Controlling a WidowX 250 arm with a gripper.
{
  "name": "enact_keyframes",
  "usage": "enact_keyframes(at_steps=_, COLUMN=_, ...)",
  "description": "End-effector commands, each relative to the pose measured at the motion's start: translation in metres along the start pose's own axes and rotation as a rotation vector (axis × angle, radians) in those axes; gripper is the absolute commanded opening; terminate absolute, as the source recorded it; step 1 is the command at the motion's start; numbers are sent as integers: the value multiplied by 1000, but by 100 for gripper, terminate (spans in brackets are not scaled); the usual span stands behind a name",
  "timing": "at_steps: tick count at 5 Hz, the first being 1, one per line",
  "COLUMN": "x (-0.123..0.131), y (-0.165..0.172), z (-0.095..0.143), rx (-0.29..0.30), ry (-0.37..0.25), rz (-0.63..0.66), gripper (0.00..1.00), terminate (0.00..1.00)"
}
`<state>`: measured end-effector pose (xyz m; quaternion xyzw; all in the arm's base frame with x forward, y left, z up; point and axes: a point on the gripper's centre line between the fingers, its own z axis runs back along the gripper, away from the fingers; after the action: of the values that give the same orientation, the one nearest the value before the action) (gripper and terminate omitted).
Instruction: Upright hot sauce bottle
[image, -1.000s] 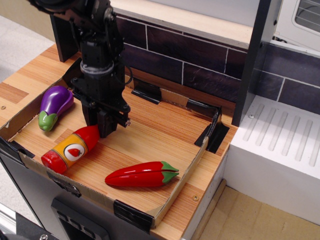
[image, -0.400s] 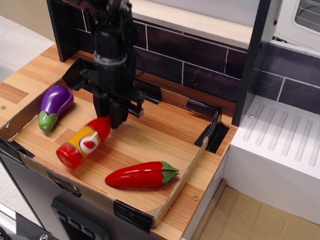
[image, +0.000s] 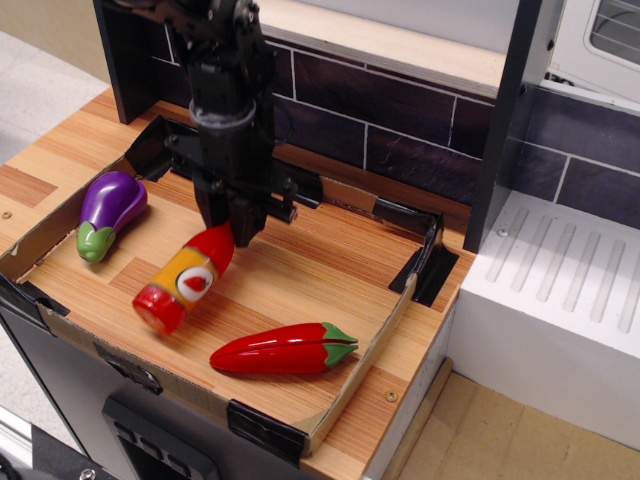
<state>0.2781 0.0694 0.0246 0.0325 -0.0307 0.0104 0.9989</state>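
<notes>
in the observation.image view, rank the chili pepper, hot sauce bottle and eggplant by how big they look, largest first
1. chili pepper, the longest shape in view.
2. hot sauce bottle, tilted, its neck in the hand, so part is hidden.
3. eggplant, shortest.
The pepper lies nearest the camera, so its lead may be overstated.

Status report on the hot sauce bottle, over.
Pincer shut on hot sauce bottle at its neck. Bottle tilted, base lifted, not upright. Chili pepper and eggplant lie apart.

Open wood between eggplant, chili pepper and tray wall.
</notes>
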Motion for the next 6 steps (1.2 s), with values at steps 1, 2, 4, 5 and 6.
enact_keyframes(at_steps=1, x=21, y=4, z=29, rx=5, ry=-69, rz=22, gripper=0, terminate=0)
enact_keyframes(at_steps=2, x=33, y=3, z=40, rx=-11, ry=-162, rz=50, gripper=0, terminate=0)
enact_keyframes(at_steps=4, x=42, y=1, z=52, rx=-70, ry=-448, rz=49, gripper=0, terminate=0)
enact_keyframes(at_steps=5, x=47, y=2, z=54, rx=-75, ry=-547, rz=40, gripper=0, terminate=0)
enact_keyframes(at_steps=6, x=48, y=3, z=57, rx=-79, ry=-660, rz=20, gripper=0, terminate=0)
